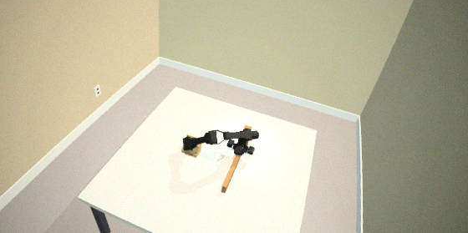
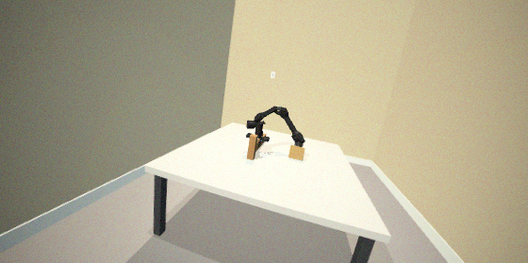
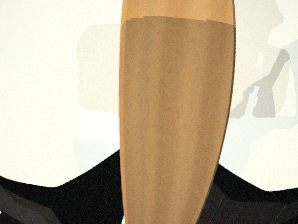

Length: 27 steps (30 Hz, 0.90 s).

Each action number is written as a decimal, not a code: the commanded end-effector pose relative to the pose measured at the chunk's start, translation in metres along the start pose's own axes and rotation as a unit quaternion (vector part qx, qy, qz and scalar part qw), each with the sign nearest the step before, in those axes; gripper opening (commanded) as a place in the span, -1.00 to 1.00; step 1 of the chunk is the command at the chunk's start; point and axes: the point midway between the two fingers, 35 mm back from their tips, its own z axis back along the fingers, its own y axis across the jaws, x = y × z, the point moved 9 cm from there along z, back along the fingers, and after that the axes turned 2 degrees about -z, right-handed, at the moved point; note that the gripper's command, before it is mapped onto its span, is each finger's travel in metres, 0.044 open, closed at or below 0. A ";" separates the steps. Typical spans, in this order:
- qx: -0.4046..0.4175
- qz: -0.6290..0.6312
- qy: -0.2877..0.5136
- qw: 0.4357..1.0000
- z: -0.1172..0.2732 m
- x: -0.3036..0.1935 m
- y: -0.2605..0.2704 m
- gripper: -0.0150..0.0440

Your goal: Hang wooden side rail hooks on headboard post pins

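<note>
The wooden side rail (image 1: 231, 174) (image 3: 175, 100) is a long orange bar slanting across the table; its far end lies toward the front in the top view. My gripper (image 1: 241, 150) (image 2: 258, 139) is shut on the rail nearer the end by the post, fingers on both sides, as the wrist view shows. An upright wooden piece, apparently the headboard post (image 1: 249, 127) (image 2: 252, 147), stands at the rail's other end, partly behind the arm in the top view. The rail lines up roughly with it. The hooks, pins and slot cannot be made out, nor whether they touch.
The white table (image 1: 138, 169) (image 2: 283, 182) carries everything. The arm's base stands at a wooden block (image 1: 191, 151) (image 2: 297, 153), left of the rail in the top view. The arm arches over from there to the rail and casts shadows on the table.
</note>
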 end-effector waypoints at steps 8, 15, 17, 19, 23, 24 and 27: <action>0.005 0.000 0.003 1.000 0.003 -0.003 0.001 -0.49; 0.005 0.000 0.003 1.000 0.004 -0.004 0.000 -0.49; 0.005 0.000 0.003 1.000 0.004 -0.004 0.000 -0.49; 0.005 0.000 0.003 1.000 0.004 -0.004 0.000 -0.49; 0.005 0.000 0.003 1.000 0.004 -0.005 -0.001 -0.49; 0.005 0.000 0.003 1.000 0.004 -0.005 -0.001 -0.49; 0.005 0.000 0.003 1.000 0.003 -0.005 -0.001 -0.49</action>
